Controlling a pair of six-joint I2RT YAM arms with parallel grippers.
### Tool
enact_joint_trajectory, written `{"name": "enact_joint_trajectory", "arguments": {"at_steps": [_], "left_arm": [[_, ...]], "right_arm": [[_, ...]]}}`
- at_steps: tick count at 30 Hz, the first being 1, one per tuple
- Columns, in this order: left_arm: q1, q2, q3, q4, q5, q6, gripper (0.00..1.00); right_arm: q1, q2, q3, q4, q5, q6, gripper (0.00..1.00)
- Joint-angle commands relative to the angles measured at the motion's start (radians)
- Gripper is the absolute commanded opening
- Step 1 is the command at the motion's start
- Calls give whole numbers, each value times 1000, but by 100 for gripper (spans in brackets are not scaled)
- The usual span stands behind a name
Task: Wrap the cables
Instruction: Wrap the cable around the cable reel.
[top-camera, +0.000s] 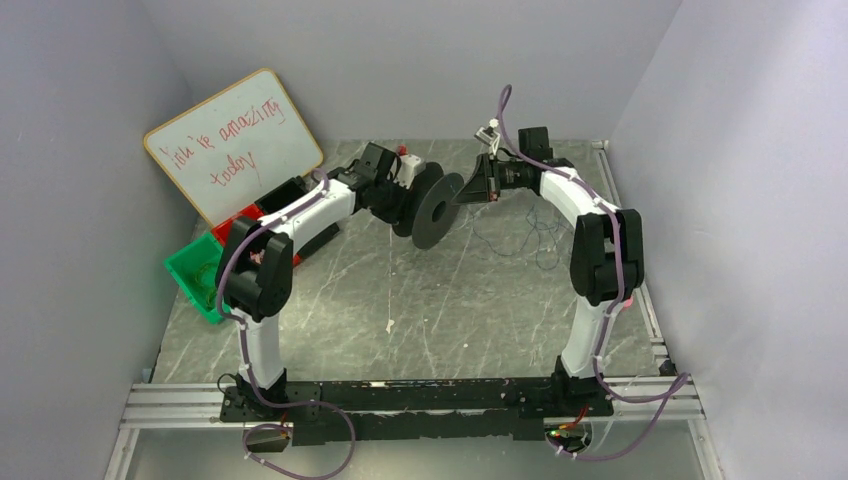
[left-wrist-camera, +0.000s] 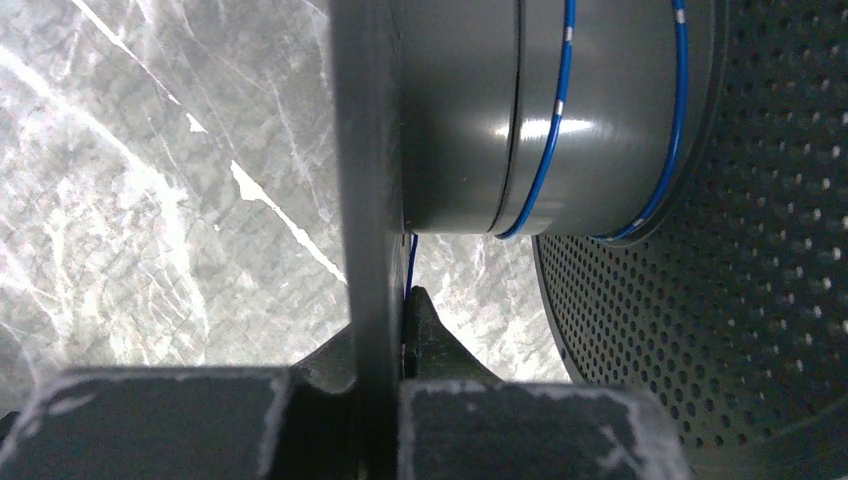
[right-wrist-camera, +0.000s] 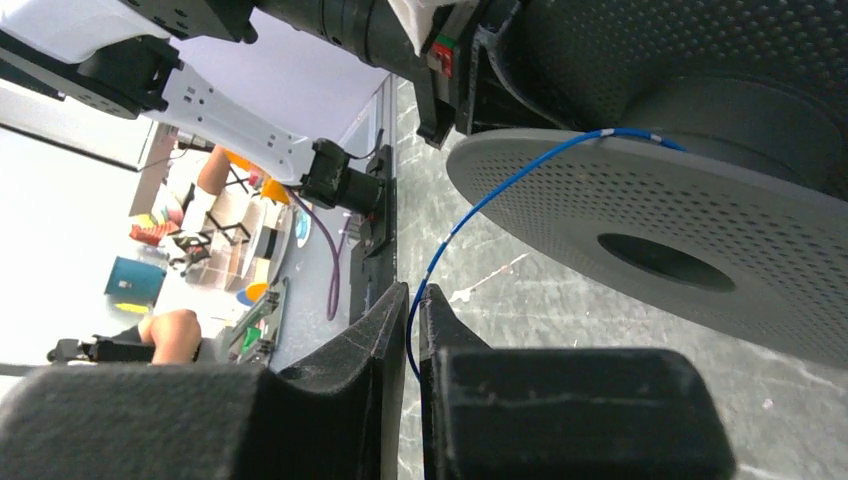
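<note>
1. Spool (top-camera: 432, 208): flange clamped edgewise between the left fingers (left-wrist-camera: 430, 340), apparently steadied as the winding core.
2. Blue cable (right-wrist-camera: 480, 205): turns lie on the hub; the right fingers (right-wrist-camera: 370, 340) pinch its strand, likely to guide it.

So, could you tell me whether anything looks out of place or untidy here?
Only two turns of the blue wire show on the spool; the rest straggles in loose loops on the table by the right arm.
</note>
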Motion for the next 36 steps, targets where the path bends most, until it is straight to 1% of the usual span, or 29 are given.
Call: {"name": "enact_joint_trajectory", "arguments": {"at_steps": [1, 3, 5, 9, 13, 20, 26, 36], "left_arm": [[16, 23, 35, 7, -86, -49, 2], [24, 28, 40, 3, -88, -59, 2], [34, 33, 42, 0, -84, -69, 2], [59, 39, 50, -7, -70, -92, 2], [83, 36, 50, -7, -53, -115, 2], [121, 25, 38, 2, -24, -152, 2], [178, -1, 7, 32, 31, -199, 2], [269, -44, -26, 84, 139, -282, 2]], "right_arm": [[44, 28, 141, -331, 24, -345, 12], [70, 46, 201, -451, 57, -447, 11], [89, 58, 228, -517, 69, -498, 9], [120, 63, 234, -554, 85, -535, 4], [169, 80, 249, -616, 119, -598, 4], [266, 155, 322, -761, 180, -728, 3], [310, 192, 340, -786, 182, -740, 2], [322, 213, 332, -784, 183, -739, 5]]}}
